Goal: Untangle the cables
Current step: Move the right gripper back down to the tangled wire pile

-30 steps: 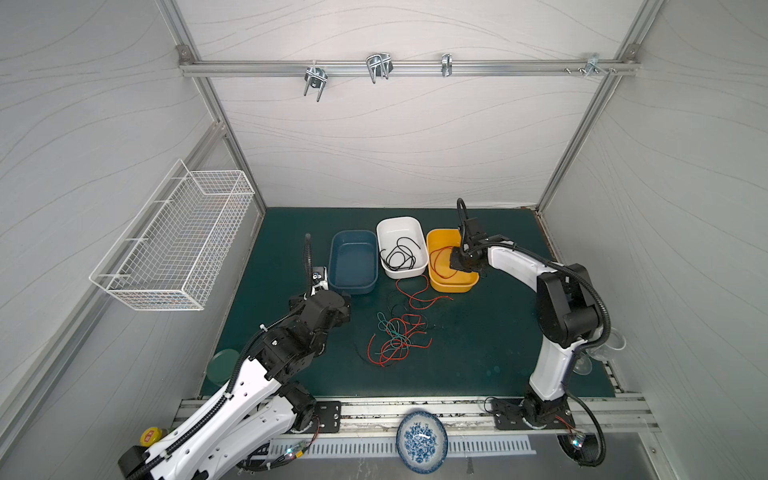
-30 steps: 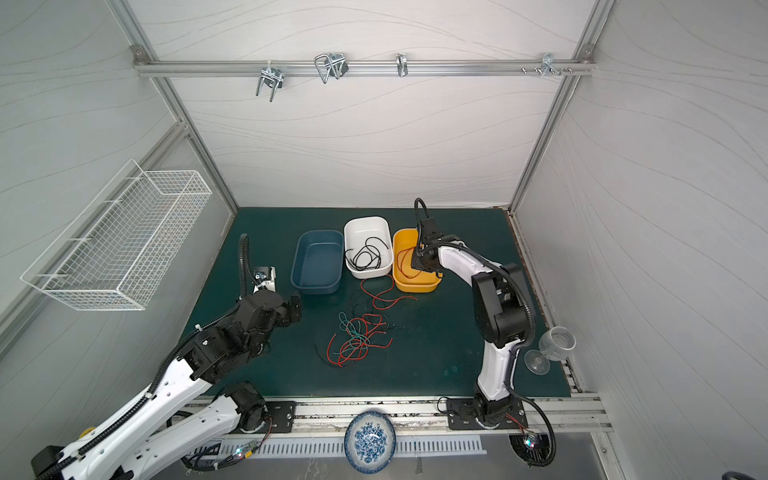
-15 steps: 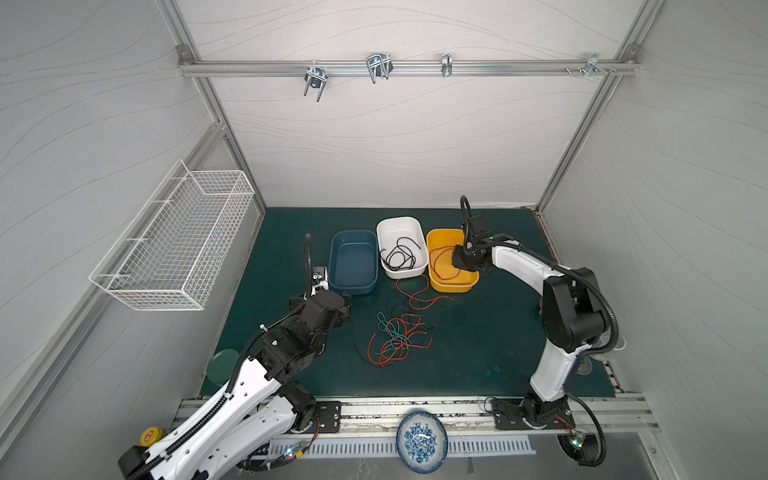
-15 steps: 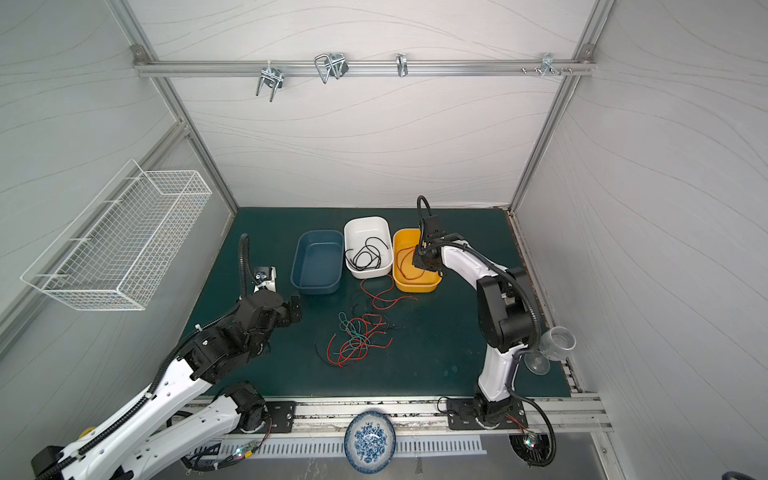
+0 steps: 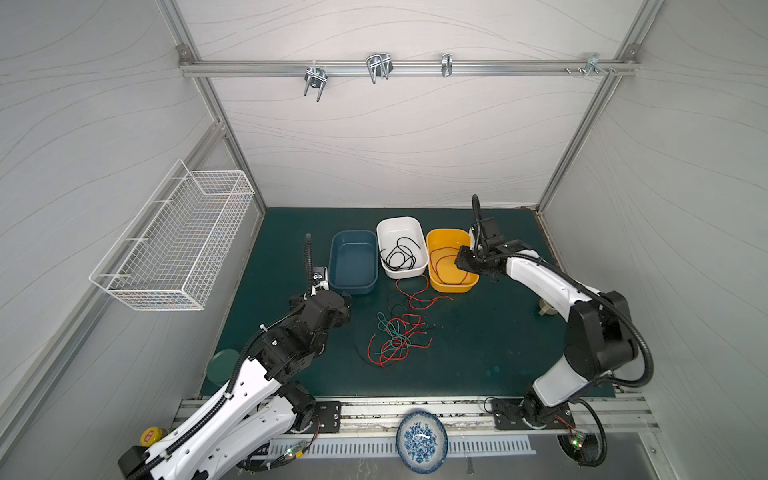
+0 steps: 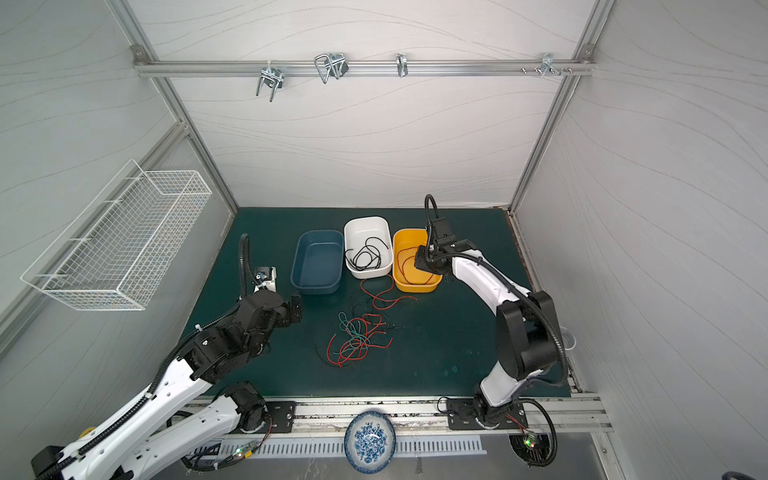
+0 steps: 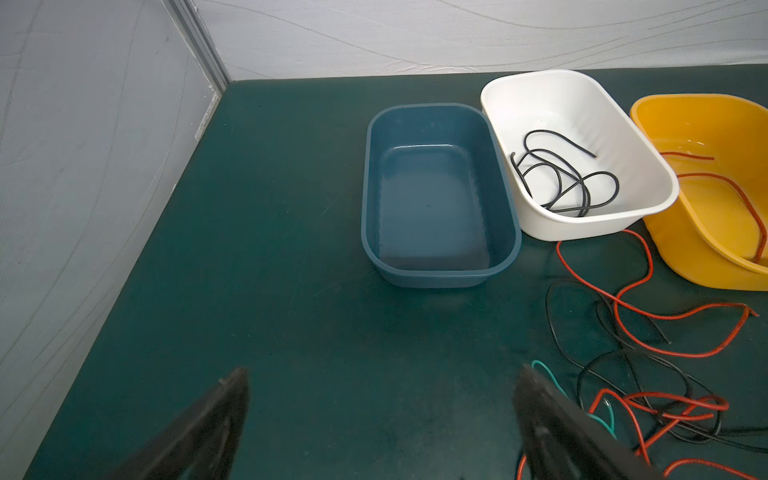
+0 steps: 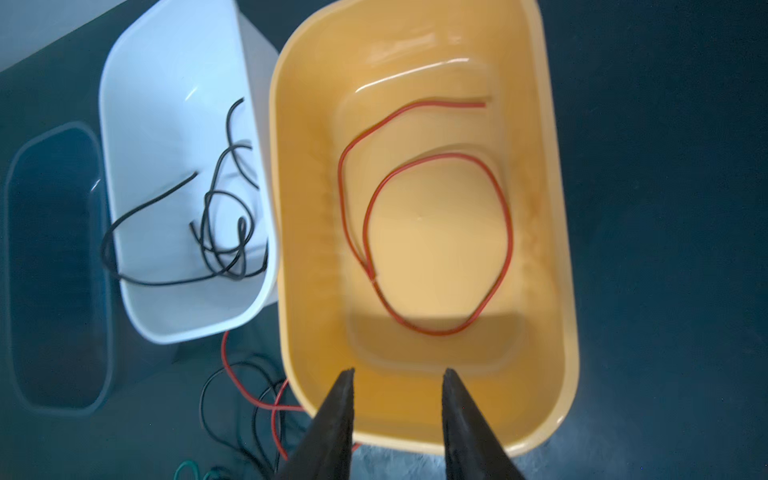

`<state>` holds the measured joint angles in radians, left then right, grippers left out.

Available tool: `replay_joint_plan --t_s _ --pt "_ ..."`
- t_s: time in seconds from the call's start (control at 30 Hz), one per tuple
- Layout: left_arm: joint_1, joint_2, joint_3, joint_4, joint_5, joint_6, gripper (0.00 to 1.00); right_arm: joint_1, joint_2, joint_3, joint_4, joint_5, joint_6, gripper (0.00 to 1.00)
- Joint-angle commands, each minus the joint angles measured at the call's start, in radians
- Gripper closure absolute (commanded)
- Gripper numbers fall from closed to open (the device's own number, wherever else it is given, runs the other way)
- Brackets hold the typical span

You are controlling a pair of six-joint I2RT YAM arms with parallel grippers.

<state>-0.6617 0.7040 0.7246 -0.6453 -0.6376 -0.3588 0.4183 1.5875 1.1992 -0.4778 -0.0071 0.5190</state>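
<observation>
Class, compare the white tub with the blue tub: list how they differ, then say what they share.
Colour: the white tub is bright white, while the blue tub is dark blue.
Contents: the white tub holds a loosely coiled black cable, and the blue tub is empty.
Place: the white tub is set slightly further back than the blue tub beside it.
Shared: both are rounded rectangular tubs, upright and open-topped, on the green mat.

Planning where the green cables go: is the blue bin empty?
Empty. The blue bin shows only its bare floor in the left wrist view; nothing lies inside it.
</observation>
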Motion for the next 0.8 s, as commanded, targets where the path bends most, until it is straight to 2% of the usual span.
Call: replay_joint_plan --t_s 0.0,0.17,0.3,0.53,0.77 --pt "0.002 -0.004 0.004 0.039 0.002 0.0 0.0 0.056 -0.075 -0.053 0.049 -0.104 0.005 0.61" --pt "0.003 0.001 0.004 0.038 0.005 0.001 0.0 0.154 -0.155 -0.174 0.132 -0.193 0.012 0.59" --pt "0.002 0.002 0.004 0.039 0.007 0.001 0.0 0.248 -0.187 -0.252 0.206 -0.199 -0.017 0.58" --pt "0.002 0.002 0.004 0.038 0.008 0.001 0.0 0.39 -0.152 -0.307 0.253 -0.113 -0.093 0.57" --pt "0.002 0.005 0.004 0.039 0.013 0.003 0.0 0.446 -0.113 -0.341 0.27 -0.006 -0.117 0.57"
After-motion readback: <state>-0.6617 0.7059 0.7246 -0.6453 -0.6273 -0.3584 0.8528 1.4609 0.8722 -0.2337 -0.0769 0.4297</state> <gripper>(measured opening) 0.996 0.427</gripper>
